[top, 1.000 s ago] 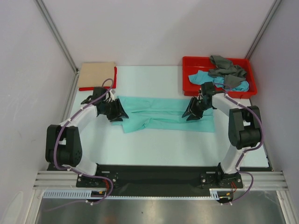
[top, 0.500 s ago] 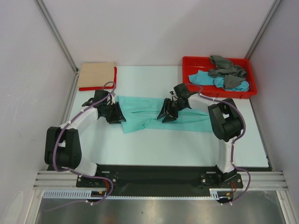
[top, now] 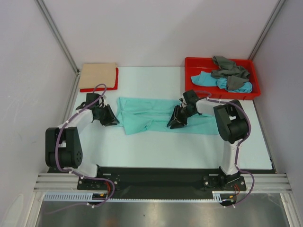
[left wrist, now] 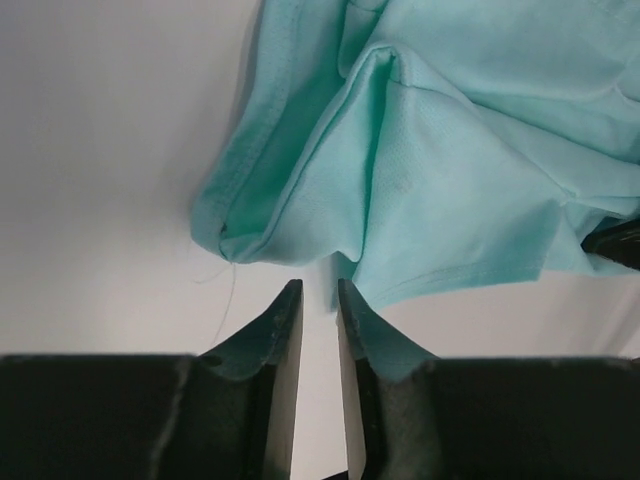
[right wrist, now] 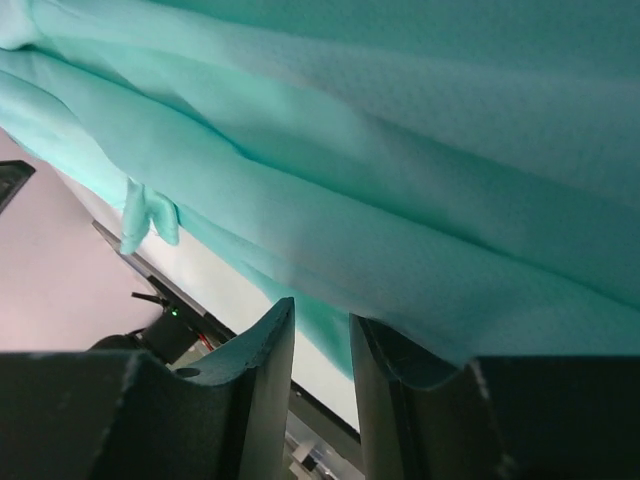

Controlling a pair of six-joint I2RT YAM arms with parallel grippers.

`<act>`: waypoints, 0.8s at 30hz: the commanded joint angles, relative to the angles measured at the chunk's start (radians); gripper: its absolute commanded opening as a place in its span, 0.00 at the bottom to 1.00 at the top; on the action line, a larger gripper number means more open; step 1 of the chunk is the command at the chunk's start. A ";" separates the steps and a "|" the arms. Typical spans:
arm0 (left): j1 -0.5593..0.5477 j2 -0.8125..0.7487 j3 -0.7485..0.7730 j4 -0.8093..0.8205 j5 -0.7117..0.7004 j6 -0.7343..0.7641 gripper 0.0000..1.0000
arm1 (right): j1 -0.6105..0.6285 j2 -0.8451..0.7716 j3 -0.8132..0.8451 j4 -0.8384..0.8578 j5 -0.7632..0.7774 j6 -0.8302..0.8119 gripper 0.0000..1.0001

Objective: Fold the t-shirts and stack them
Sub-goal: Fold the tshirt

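Note:
A mint-green t-shirt [top: 147, 113] lies spread in a long band across the middle of the table. My left gripper [top: 110, 119] rests on the table just off the shirt's left end. In the left wrist view its jaws [left wrist: 318, 290] stand a little apart with only bare table between them, and the mint-green t-shirt [left wrist: 440, 180] has its rumpled hem right ahead. My right gripper [top: 173, 123] is over the shirt's middle near its front edge. Its jaws [right wrist: 320, 320] stand apart, with the mint-green t-shirt [right wrist: 400, 150] reaching its fingertips and lying over the right one.
A red tray [top: 189, 78] at the back right holds a crumpled grey shirt [top: 229, 68] and a turquoise-blue one [top: 206, 79]. At the back left, a folded beige shirt [top: 98, 75] lies on a red shirt [top: 99, 89]. Walls close in both sides.
My right gripper has moved from the shirt's right half a short way leftward to its middle. My left gripper has slid left off the shirt's end, and its jaws have narrowed.

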 commanded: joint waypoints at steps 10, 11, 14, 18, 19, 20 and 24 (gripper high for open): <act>-0.002 0.043 0.057 0.123 0.079 -0.131 0.28 | -0.035 -0.105 -0.033 -0.023 0.034 -0.049 0.33; -0.002 0.076 0.061 0.122 0.082 -0.133 0.27 | -0.037 -0.108 -0.033 -0.025 0.034 -0.049 0.33; -0.002 0.089 0.043 0.122 0.103 -0.140 0.22 | -0.044 -0.119 -0.037 -0.031 0.039 -0.052 0.33; 0.000 0.044 -0.031 0.119 0.065 -0.143 0.22 | -0.053 -0.133 -0.052 -0.031 0.042 -0.059 0.33; 0.001 0.044 -0.057 0.117 0.060 -0.146 0.22 | -0.058 -0.131 -0.056 -0.030 0.040 -0.059 0.33; 0.011 0.047 -0.067 0.126 0.059 -0.151 0.22 | -0.058 -0.130 -0.065 -0.028 0.039 -0.059 0.33; 0.035 0.070 -0.094 0.104 0.036 -0.153 0.20 | -0.067 -0.128 -0.074 -0.022 0.036 -0.064 0.33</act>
